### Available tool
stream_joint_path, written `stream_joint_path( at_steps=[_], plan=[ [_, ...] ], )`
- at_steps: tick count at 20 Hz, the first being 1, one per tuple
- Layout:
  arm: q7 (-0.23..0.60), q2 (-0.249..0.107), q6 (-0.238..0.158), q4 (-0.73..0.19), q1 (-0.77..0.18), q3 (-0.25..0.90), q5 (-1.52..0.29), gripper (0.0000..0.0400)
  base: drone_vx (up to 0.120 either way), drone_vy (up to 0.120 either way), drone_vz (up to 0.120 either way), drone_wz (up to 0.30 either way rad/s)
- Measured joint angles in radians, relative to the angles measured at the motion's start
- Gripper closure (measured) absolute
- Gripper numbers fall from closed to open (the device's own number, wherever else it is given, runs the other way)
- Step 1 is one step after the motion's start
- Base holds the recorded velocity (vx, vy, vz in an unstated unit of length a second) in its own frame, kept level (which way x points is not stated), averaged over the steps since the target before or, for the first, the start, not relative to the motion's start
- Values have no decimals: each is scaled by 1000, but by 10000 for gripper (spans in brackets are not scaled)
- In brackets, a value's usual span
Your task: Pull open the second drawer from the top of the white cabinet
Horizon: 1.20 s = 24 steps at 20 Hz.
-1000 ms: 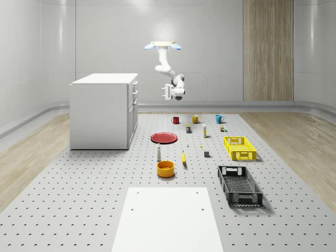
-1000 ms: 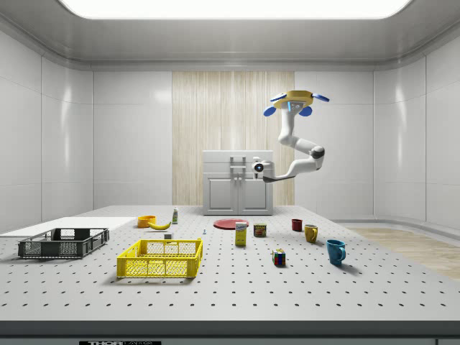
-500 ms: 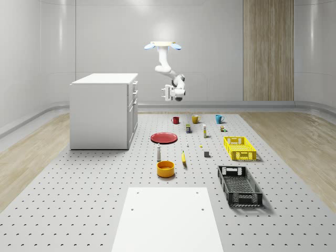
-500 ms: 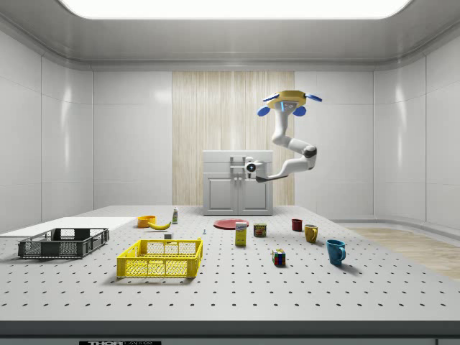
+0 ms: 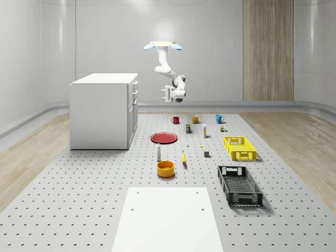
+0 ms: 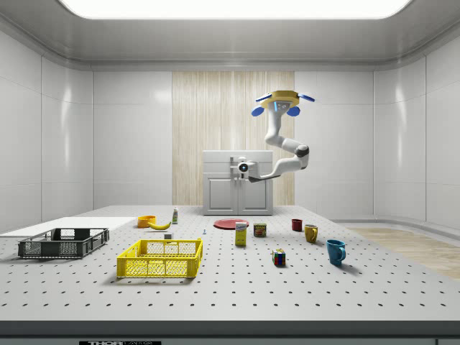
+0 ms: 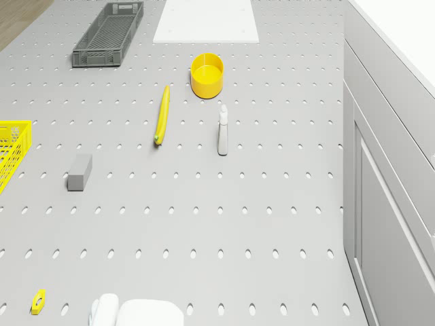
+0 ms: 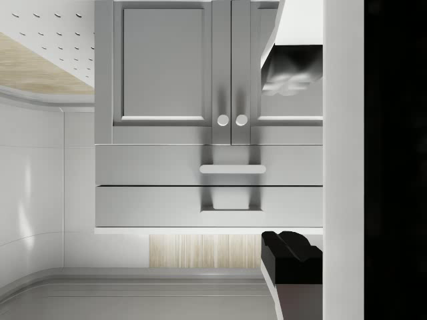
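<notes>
Drone (image 5: pixel 163 46) hovering beside white cabinet (image 5: pixel 102 110); pincer (image 5: pixel 166 94) wide, apart from drawer front

The drone (image 5: pixel 163 45) hovers in mid-air above and behind its gripper (image 5: pixel 167 93), the arm (image 6: pixel 277 141) hanging down, bending at the elbow and reaching out level, with the fingers (image 8: pixel 291 250) spread apart.

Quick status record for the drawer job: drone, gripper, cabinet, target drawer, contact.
drone: hovers above the table, off the drawer side of the white cabinet
gripper: at drawer height, facing the cabinet front
second drawer: looks closed, flush with the top one
handle: bar, untouched
contact: none; a gap separates gripper and cabinet in the whole-scene view
</notes>
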Motion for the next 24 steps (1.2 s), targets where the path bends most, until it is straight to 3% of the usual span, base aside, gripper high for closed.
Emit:
stream_joint_path(
  at_steps=[5, 24],
  plan=[
    [-1, -5, 29, -19, 7, 19, 13, 100, 0, 0, 0, 0],
    [-45, 17, 209, -121, 59, 162, 151, 100, 0, 0, 0, 0]
  ],
)
